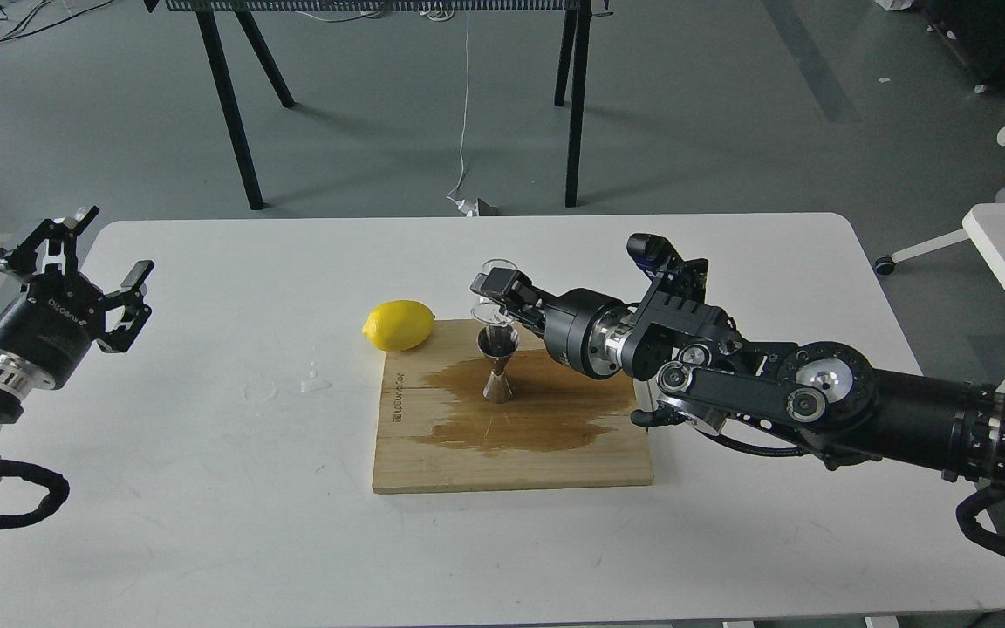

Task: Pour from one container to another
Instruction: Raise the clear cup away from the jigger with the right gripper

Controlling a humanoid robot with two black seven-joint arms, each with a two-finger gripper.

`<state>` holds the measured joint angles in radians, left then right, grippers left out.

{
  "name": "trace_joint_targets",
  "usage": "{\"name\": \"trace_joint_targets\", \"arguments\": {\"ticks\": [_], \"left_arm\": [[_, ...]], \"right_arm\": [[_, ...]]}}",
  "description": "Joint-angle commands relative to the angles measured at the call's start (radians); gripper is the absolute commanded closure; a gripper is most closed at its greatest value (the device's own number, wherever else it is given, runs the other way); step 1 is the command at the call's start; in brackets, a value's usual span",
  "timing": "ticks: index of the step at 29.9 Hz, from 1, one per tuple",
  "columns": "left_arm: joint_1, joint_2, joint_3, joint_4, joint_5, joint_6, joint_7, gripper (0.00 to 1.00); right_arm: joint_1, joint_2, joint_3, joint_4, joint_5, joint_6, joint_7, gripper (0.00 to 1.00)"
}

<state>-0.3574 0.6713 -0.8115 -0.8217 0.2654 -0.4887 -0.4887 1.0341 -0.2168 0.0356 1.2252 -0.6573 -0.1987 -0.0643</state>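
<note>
The tiny clear cup (495, 292) is tipped on its side just above the steel jigger (498, 364), its mouth toward the jigger's open top. My right gripper (492, 295) is shut on the cup, reaching in from the right. The hourglass jigger stands upright on a wooden board (572, 458) that carries a wide dark wet stain around the jigger's foot. My left gripper (82, 262) hovers open over the table's far left edge, well away from the board, with nothing between its fingers.
A lemon (399, 324) lies at the board's back left corner. A few drops of liquid (315, 380) sit on the white table (206, 523) left of the board. Black table legs stand on the floor behind.
</note>
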Motion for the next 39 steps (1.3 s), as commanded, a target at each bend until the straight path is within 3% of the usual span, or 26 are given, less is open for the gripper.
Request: {"name": "trace_joint_targets", "arguments": {"ticks": [1,9,14,23,32,39], "left_arm": [[0.0,-0.001,0.0,0.001,0.0,0.0,0.0,0.17],[0.0,-0.002,0.0,0.001,0.0,0.0,0.0,0.16],[0.0,-0.001,0.0,0.001,0.0,0.0,0.0,0.16],[0.0,-0.002,0.0,0.001,0.0,0.0,0.0,0.16],[0.0,-0.002,0.0,0.001,0.0,0.0,0.0,0.17],[0.001,-0.004,0.003,0.001,0.0,0.0,0.0,0.16]], "right_arm": [[0.009,0.002,-0.008,-0.001,-0.001,0.005,0.0,0.71],[0.024,0.001,-0.028,-0.001,0.015,0.012,0.0,0.71],[-0.018,-0.029,0.075,0.016,0.059,0.039,0.018,0.71],[-0.305,-0.058,0.527,0.088,0.297,0.113,0.055,0.71],[-0.744,-0.046,1.042,0.125,0.542,0.306,0.061,0.71],[-0.983,-0.046,1.28,0.157,0.786,0.315,0.06,0.72]]}}
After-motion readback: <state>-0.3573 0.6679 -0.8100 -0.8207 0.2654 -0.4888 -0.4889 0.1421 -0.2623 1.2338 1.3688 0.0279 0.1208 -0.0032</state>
